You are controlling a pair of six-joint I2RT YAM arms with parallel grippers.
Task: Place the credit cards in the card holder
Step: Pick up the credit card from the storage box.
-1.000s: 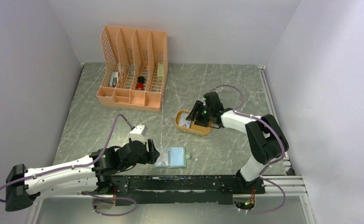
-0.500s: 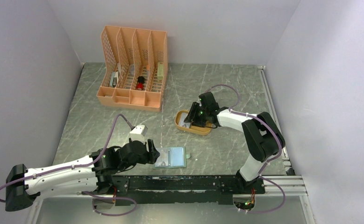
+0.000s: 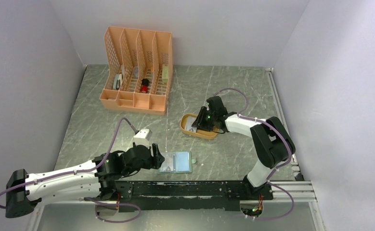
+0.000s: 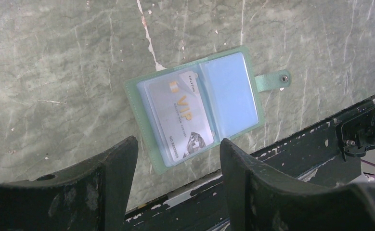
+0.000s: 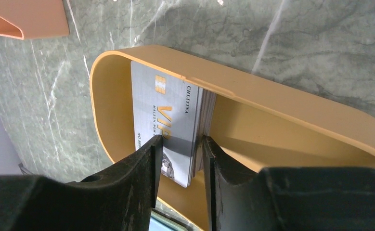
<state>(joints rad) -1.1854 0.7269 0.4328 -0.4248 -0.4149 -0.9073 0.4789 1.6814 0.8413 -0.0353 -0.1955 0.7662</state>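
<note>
Credit cards (image 5: pixel 173 113): a stack of pale grey cards lay flat in the mustard tray (image 5: pixel 291 103), at its left end, left of centre in the right wrist view. The top card showed a gold chip and "VIP" lettering. In the top view the tray (image 3: pixel 209 135) sat at mid-frame on the tabletop (image 3: pixel 233 86).

One more card (image 4: pixel 178 115) of the same print lay inside a clear sleeve of the card holder (image 4: pixel 231 94). The holder lay open and flat, centre of the left wrist view, with its snap tab (image 4: pixel 272 81) pointing right. In the top view the card holder (image 3: pixel 178 162) was low in the frame, just above the black rail (image 3: pixel 200 188) and well apart from the tray.

My right claw (image 5: pixel 181 140) reached into the tray with its jaws narrowed astride the stack. One finger lay over the face of the top card and the other sat at the stack's edge. I could not tell whether the pads were actually pinching the cards. In the top view the right claw (image 3: pixel 200 122) overlapped the tray's right half.

My left claw (image 4: pixel 175 147) stood wide apart and held nothing. In the top view my left claw (image 3: pixel 157 159) sat just beside the holder's left edge.

The peach organizer (image 3: pixel 137 72) stood at upper left, well apart from the tray and the holder.
</note>
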